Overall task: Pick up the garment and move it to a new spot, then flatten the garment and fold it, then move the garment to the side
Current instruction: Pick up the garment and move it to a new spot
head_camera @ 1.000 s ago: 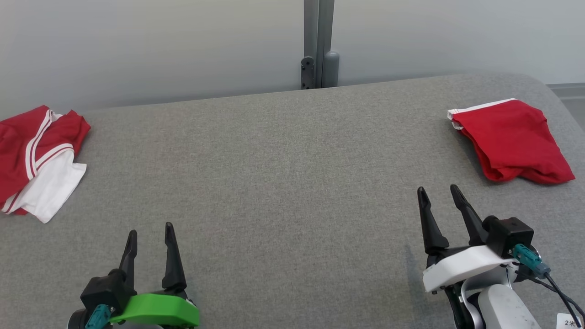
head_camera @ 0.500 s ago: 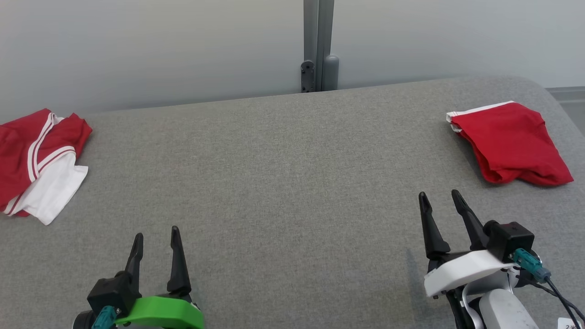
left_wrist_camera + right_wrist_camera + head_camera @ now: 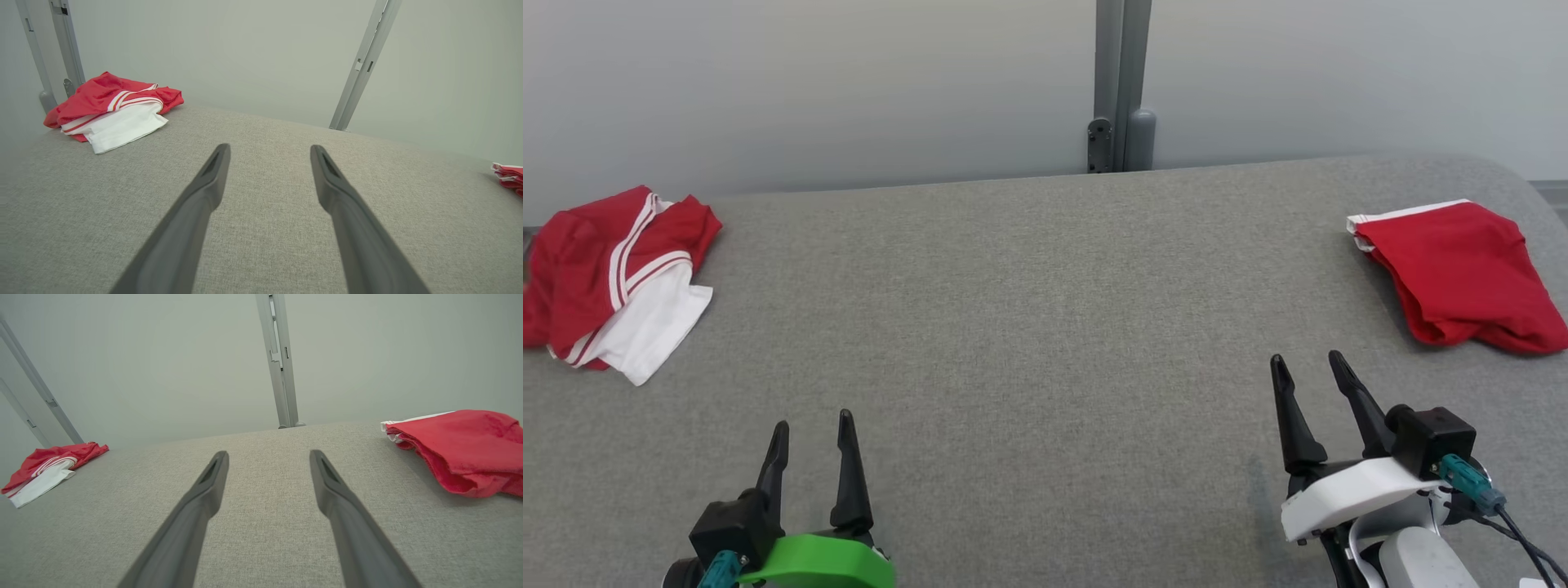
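Garment point(image 3: 621, 278), red-and-white, lies crumpled far left, seemingly untouched; a folded red piece point(image 3: 1462, 278) sits far right, likely finished; left gripper point(image 3: 814, 420) and right gripper point(image 3: 1305, 358) hover near, jaws apart, empty.

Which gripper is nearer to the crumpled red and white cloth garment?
Left. The left gripper is nearer the robot, right of the garment; the right gripper is far across the grey surface.
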{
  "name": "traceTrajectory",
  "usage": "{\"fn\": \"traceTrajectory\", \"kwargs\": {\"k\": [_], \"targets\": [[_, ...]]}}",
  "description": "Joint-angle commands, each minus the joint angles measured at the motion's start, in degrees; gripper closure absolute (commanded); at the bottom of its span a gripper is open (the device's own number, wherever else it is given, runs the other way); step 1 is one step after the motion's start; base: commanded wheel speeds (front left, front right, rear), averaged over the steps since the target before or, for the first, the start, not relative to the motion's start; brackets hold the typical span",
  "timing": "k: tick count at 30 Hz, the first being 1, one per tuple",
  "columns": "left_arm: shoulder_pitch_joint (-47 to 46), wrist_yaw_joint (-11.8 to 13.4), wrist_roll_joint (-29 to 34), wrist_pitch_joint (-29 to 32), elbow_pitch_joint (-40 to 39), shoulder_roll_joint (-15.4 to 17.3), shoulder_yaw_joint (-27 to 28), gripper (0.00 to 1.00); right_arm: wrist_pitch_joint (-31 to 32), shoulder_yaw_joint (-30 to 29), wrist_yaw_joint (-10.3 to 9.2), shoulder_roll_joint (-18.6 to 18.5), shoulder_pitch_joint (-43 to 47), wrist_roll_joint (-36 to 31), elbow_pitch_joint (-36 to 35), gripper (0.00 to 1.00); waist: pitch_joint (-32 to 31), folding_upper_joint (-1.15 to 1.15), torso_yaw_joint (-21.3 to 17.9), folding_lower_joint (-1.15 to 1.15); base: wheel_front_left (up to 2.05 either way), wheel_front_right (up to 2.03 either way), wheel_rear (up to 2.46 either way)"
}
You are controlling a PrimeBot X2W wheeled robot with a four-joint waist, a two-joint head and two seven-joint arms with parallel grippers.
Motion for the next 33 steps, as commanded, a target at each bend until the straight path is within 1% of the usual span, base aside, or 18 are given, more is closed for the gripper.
{"fn": "traceTrajectory", "kwargs": {"k": [1, 4, 11, 18, 21, 26, 33], "targets": [[0.10, -0.12, 0.19, -0.02, -0.05, 0.06, -0.11, 0.00, -0.03, -0.09, 0.00, -0.08, 0.53, -0.17, -0.35, 0.00, -0.38, 0.00, 2.46, 0.00, 0.00, 0.00, 0.00], [-0.10, -0.04, 0.03, -0.01, -0.13, 0.09, -0.43, 0.00, 0.09, -0.07, 0.00, -0.08, 0.93, -0.15, -0.85, 0.00, -0.68, 0.00, 6.38, 0.00, 0.00, 0.00, 0.00], [0.26, 0.23, 0.33, -0.01, -0.87, 0.10, 0.39, 0.00, 0.28, 0.68, 0.00, -0.07, 1.30, 0.58, -1.74, 0.00, -0.91, 0.00, 18.25, 0.00, 0.00, 0.00, 0.00], [1.21, -0.15, 0.69, -0.02, -1.34, 0.12, 1.60, 0.00, 0.46, 1.52, 0.00, -0.10, 1.21, 1.01, -1.97, 0.00, -0.93, 0.00, 26.89, 0.00, 0.00, 0.00, 0.00], [1.61, 0.11, 0.55, -0.01, -2.14, 0.12, 2.71, 0.00, 0.75, 2.88, 0.00, -0.07, 0.14, 1.05, -2.06, 0.00, -0.31, 0.00, 28.22, 0.00, 0.00, 0.00, 0.00], [2.47, 0.66, 0.25, -0.01, -4.01, 0.07, 3.97, 0.00, 1.28, 4.64, 0.00, -0.15, -1.74, 0.72, -1.53, 0.00, 0.64, 0.00, 28.81, 0.00, 0.00, 0.00, 0.00], [3.20, 1.05, -0.36, -0.01, -5.29, 0.05, 4.18, 0.00, 1.22, 5.34, 0.00, -0.15, -3.14, 0.47, -0.98, 0.00, 1.24, 0.00, 29.14, 0.00, 0.00, 0.00, 0.00]]}}
